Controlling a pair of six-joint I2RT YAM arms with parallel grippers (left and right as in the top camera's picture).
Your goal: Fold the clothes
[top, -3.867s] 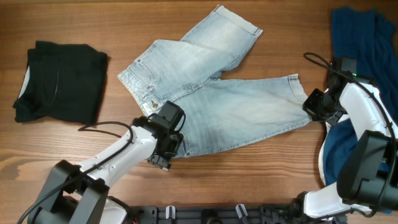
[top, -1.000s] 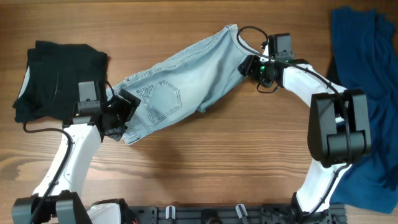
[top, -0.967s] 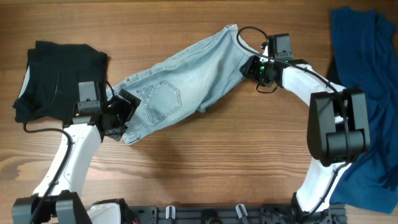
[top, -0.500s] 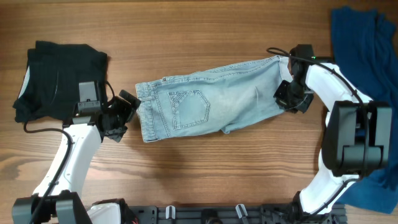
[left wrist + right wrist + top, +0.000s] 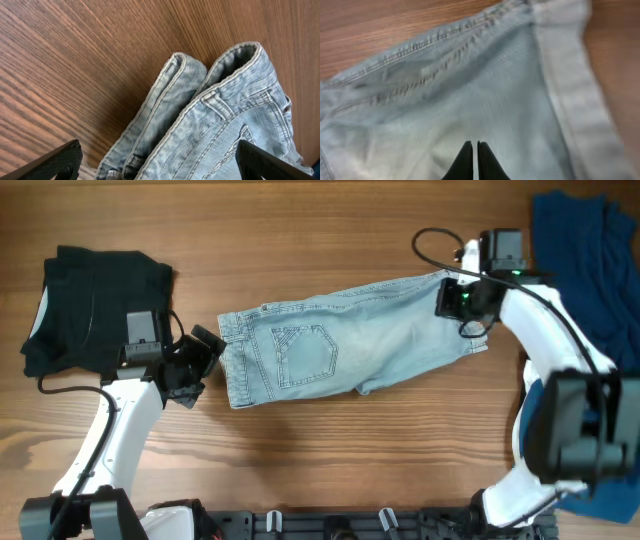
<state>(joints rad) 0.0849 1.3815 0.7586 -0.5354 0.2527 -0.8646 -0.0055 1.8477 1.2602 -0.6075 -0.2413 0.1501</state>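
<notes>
Pale, washed-blue denim shorts point(image 5: 380, 330) lie flat near the middle of the overhead view, folded in half lengthwise with one leg over the other. The waistband point(image 5: 215, 92) points to 9 o'clock, its two layers stacked. The hemmed legs point to 3 o'clock, tipped slightly toward 2. A stitched back pocket point(image 5: 305, 355) faces up.

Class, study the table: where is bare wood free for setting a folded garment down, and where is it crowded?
Free: the far strip of table beyond the denim shorts, between the black garment and the blue garment; also the near wood before the shorts, between the left arm and the right arm. Crowded: both sides, where those garments lie.
</notes>
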